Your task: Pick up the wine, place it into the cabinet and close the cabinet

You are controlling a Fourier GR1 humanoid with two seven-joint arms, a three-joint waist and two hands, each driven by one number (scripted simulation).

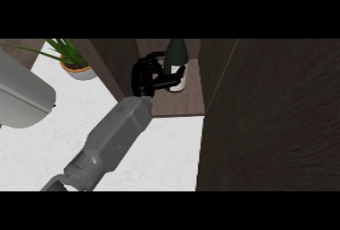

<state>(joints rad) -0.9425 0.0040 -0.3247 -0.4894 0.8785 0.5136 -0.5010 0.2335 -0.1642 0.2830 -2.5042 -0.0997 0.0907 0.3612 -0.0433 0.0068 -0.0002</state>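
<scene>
A grey forearm point(109, 139) comes in from the lower edge over the white marbled table point(40, 152) and reaches up and away toward the open cabinet point(179, 105). Which arm it is cannot be told from this view alone; it enters left of centre. To the right, the dark wood cabinet door point(272, 117) stands open and fills that side of the view. At the left edge sits a large rounded grey appliance point(23, 96). Farther off, the black hand point(149, 76) is inside the cabinet, its fingers point(151, 58) and thumb curled round the wine bottle point(176, 54), which stands upright on the cabinet's wooden shelf. The bottle is dark green with a white label point(178, 76); no writing on it can be read. Farthest back at the left, a potted plant point(74, 63) stands on the table beside the cabinet's side wall.
</scene>
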